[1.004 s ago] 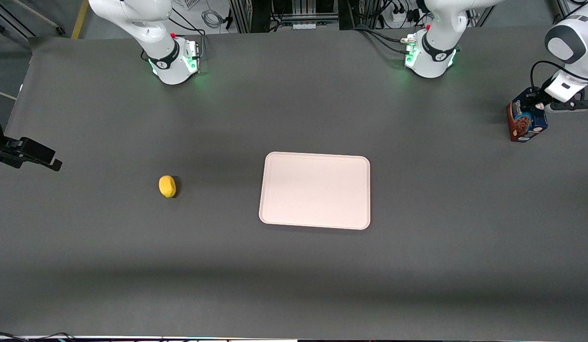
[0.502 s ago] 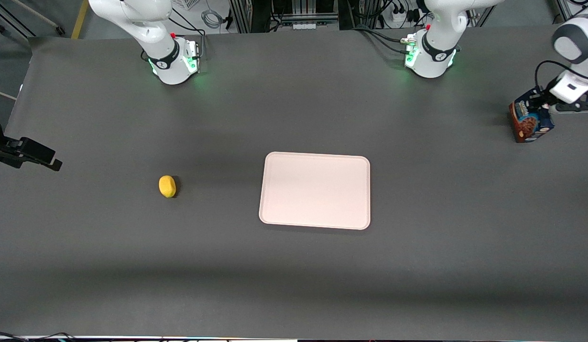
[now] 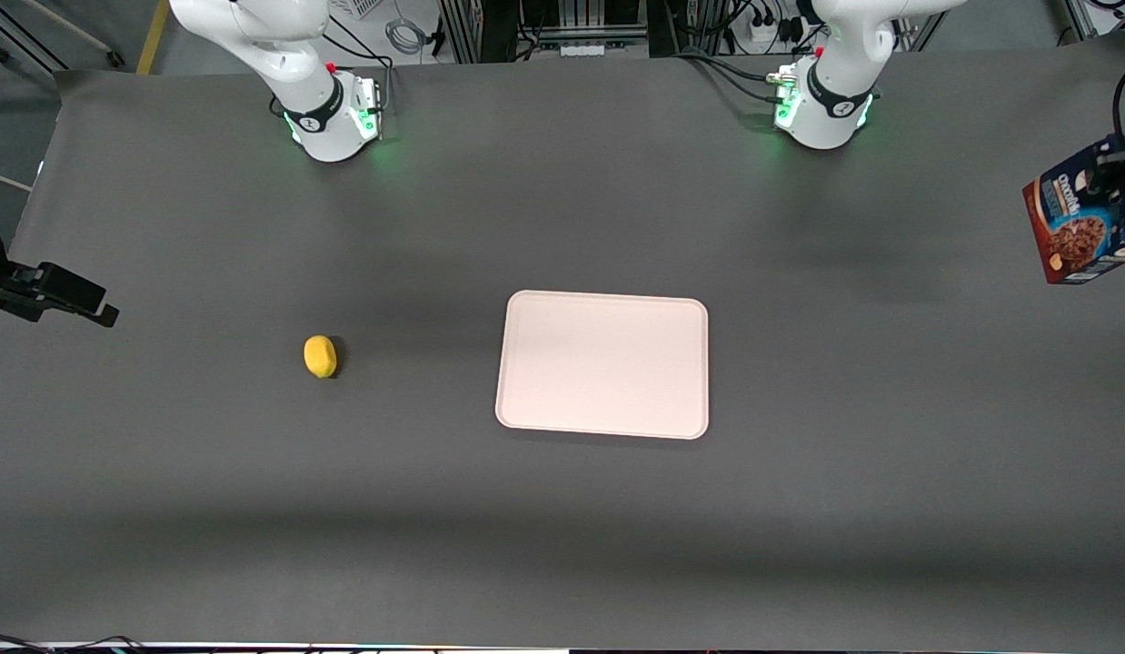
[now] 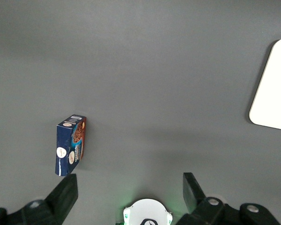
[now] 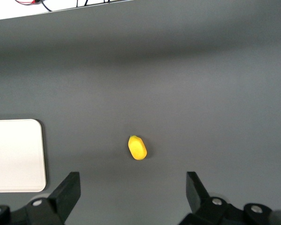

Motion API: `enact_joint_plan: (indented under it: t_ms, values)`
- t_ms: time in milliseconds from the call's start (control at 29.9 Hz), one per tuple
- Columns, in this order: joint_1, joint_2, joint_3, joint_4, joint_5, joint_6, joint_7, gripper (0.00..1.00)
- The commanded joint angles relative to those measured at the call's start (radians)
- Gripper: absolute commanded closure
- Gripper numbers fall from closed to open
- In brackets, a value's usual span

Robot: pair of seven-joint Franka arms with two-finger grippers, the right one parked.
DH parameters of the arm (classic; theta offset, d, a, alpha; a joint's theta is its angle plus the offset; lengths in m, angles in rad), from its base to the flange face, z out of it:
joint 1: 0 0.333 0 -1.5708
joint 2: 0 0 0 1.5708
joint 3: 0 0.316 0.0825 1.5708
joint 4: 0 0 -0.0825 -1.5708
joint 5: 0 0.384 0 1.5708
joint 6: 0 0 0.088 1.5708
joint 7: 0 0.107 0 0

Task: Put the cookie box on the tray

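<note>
In the front view the cookie box (image 3: 1076, 227), dark blue with a brown-red cookie picture, hangs raised above the table at the working arm's end. My left gripper (image 3: 1112, 174) grips its top edge, and most of the arm is out of view. The pale pink tray (image 3: 603, 363) lies flat and bare at the table's middle, well apart from the box. The left wrist view shows something else: the box (image 4: 71, 145) stands on the table, my gripper (image 4: 129, 180) has nothing between its wide-set fingers, and the tray (image 4: 274, 89) shows at the edge.
A small yellow lemon-like object (image 3: 319, 356) lies toward the parked arm's end of the table and also shows in the right wrist view (image 5: 137, 147). Both white arm bases (image 3: 821, 109) stand along the table's edge farthest from the front camera.
The box has risen off the table with the gripper. It has moved farther toward the working arm's end and now looks much larger in the front view.
</note>
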State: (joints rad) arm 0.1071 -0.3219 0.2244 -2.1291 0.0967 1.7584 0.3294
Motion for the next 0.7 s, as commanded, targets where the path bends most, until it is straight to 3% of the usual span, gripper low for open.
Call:
enact_joint_plan:
  t_ms: [0, 234, 402, 669]
  values:
    - [-0.003, 0.047, -0.172, 0.179, -0.072, -0.151, -0.182, 0.95]
    - [-0.003, 0.142, -0.448, 0.297, -0.152, -0.163, -0.481, 0.95]
    - [-0.009, 0.28, -0.612, 0.377, -0.155, -0.152, -0.61, 0.95]
    - [-0.033, 0.512, -0.749, 0.396, -0.117, 0.027, -0.737, 0.95]
